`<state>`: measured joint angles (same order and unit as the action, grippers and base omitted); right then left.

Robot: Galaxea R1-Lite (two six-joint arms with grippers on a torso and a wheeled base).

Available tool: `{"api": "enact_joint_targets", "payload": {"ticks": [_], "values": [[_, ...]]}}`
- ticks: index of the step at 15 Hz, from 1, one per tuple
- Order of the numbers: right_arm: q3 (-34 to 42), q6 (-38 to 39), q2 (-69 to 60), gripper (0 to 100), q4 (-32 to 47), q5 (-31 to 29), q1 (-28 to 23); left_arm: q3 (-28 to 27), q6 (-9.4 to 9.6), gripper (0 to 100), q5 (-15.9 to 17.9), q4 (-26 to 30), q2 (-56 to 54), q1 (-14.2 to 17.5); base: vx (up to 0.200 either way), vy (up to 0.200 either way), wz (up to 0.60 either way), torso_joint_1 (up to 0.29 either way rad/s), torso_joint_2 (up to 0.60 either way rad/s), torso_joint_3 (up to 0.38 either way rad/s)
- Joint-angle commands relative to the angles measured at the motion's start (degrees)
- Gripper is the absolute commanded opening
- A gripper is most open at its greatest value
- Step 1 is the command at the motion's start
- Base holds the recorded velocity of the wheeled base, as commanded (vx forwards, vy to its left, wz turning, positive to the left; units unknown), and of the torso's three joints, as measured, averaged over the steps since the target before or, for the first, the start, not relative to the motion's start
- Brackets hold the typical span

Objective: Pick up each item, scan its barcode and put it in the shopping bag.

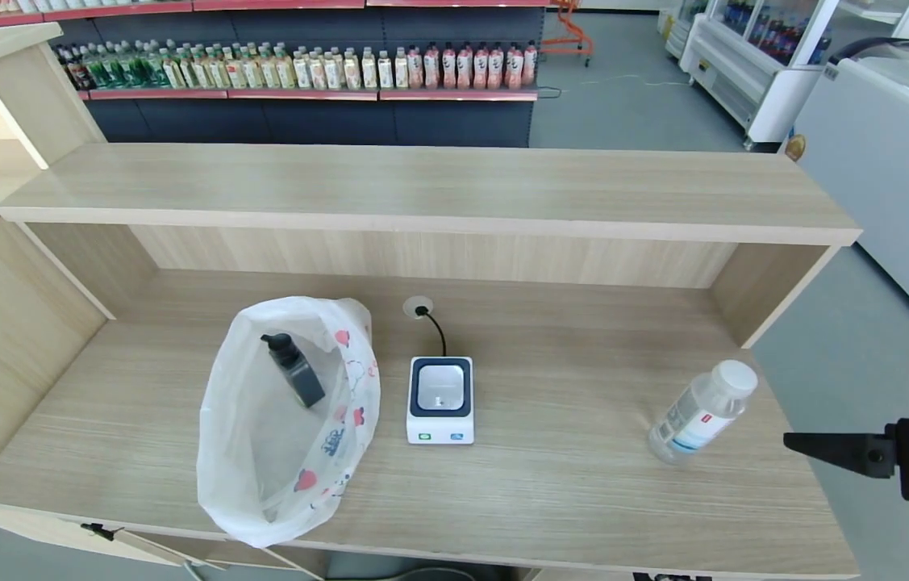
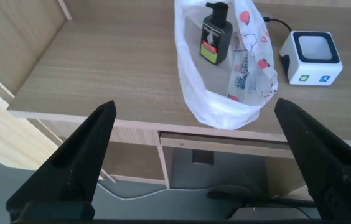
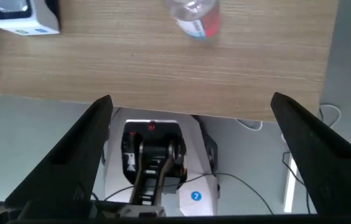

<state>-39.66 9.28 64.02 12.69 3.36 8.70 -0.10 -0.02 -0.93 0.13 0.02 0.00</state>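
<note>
Both jaws spread, one clear bottle (image 1: 702, 411), one pump bottle (image 1: 297, 375) inside shopping bag (image 1: 260, 504), one scanner (image 1: 440, 399)

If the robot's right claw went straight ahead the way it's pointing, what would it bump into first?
Probably the clear bottle on the counter: the open right gripper points toward it, with nothing between. Height is unclear, so it might pass just above.

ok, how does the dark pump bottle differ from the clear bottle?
The pump bottle is dark with a black pump; the clear bottle is see-through with a white cap. The pump bottle sits inside the bag; the clear bottle is out on the counter, right of the scanner. Both carry labels.
</note>
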Motion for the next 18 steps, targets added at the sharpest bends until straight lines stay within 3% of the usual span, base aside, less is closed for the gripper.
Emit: {"api": "enact_joint_targets", "payload": {"ticks": [1,6,12,18], "values": [[0.3,-0.4,-1.2,100,3.0,-3.6,0.2,0.0,0.02,100,0.0,0.0,0.0,0.0,0.000,0.000,0.00,0.000,0.00,0.000],[4.1,-2.2,-1.8,100,6.7,-11.0,0.2,0.0,0.02,100,0.0,0.0,0.0,0.0,0.000,0.000,0.00,0.000,0.00,0.000],[6.1,-2.4,-1.0,100,5.6,-11.9,0.1,0.0,0.02,100,0.0,0.0,0.0,0.0,0.000,0.000,0.00,0.000,0.00,0.000],[15.7,-11.1,8.4,100,-20.0,-12.6,-3.0,0.0,0.02,100,0.0,0.0,0.0,0.0,0.000,0.000,0.00,0.000,0.00,0.000]]}}
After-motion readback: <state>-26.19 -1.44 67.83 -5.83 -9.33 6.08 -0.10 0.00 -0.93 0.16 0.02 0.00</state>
